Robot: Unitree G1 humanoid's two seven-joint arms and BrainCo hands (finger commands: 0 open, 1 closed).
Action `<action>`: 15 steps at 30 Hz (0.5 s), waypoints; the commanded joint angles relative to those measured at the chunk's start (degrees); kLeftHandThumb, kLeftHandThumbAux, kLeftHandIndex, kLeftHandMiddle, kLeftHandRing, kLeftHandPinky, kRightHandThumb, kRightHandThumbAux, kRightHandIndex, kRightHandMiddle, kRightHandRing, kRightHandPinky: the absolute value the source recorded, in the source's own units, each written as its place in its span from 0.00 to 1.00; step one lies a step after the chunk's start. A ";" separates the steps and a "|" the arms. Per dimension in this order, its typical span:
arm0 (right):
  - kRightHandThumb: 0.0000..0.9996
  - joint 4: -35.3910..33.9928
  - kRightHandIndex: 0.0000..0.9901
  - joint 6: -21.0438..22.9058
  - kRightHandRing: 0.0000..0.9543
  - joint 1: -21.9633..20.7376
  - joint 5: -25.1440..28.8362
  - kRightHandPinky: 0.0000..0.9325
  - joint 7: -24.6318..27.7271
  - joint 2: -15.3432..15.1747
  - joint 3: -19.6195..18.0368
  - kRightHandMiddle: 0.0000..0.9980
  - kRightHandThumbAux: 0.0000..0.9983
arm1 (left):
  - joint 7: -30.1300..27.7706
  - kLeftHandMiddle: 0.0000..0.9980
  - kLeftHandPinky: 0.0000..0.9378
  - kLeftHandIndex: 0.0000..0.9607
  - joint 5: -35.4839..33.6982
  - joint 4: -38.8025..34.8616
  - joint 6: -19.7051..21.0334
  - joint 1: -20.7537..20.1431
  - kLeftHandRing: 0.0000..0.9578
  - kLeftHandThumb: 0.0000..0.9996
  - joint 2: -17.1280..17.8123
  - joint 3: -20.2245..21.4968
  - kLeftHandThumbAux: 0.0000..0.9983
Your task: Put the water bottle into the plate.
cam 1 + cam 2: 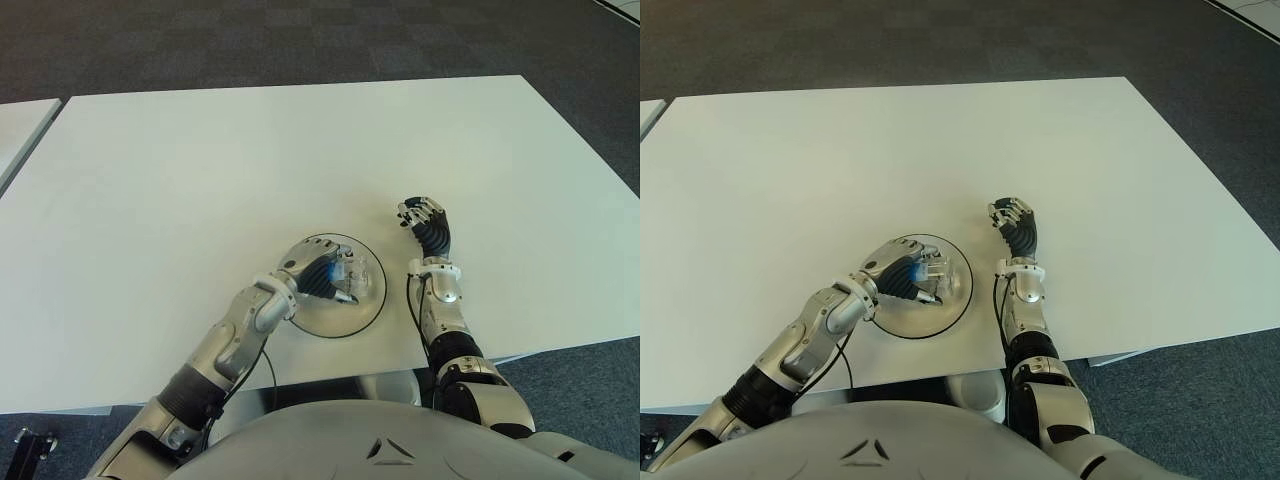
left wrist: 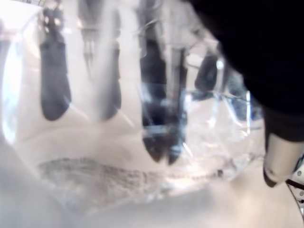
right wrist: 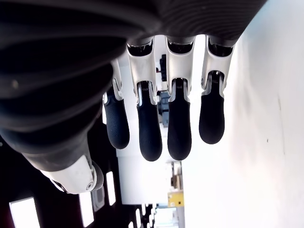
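Observation:
A clear plastic water bottle (image 1: 345, 275) with a blue label lies on its side over the round plate (image 1: 340, 318) near the table's front edge. My left hand (image 1: 318, 280) is curled around the bottle, fingers wrapped over it. The left wrist view is filled by the transparent bottle (image 2: 142, 142) with dark fingers (image 2: 54, 80) showing through it. My right hand (image 1: 424, 222) shows just right of the plate, over the table, fingers relaxed and holding nothing (image 3: 161, 123).
The white table (image 1: 300, 150) stretches wide behind the plate. A second white table's corner (image 1: 20, 125) shows at the far left. Dark carpet (image 1: 300, 40) lies beyond the far edge.

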 commanded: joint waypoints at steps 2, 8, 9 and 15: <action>0.71 0.15 0.43 0.36 0.53 0.36 0.50 0.59 -0.11 0.39 -0.23 0.50 0.73 | -1.56 0.15 0.15 0.09 -0.95 1.09 -0.86 0.42 0.14 0.48 2.23 0.51 0.62; 0.71 0.02 0.43 1.04 0.53 0.29 0.20 0.59 -0.62 0.31 -0.14 0.50 0.73 | -0.02 0.03 0.02 0.01 -0.53 0.93 -2.96 0.33 0.02 0.42 3.30 0.87 0.53; 0.71 0.00 0.43 1.11 0.53 0.29 0.15 0.59 -0.68 0.28 -0.11 0.50 0.73 | 1.35 0.02 0.01 0.01 0.14 1.16 -3.71 0.34 0.01 0.42 3.38 0.87 0.50; 0.71 0.08 0.43 0.88 0.53 0.26 0.24 0.58 -0.33 0.18 0.01 0.49 0.73 | 8.98 0.00 0.00 0.00 3.71 1.79 -6.65 0.66 0.00 0.43 3.61 1.31 0.32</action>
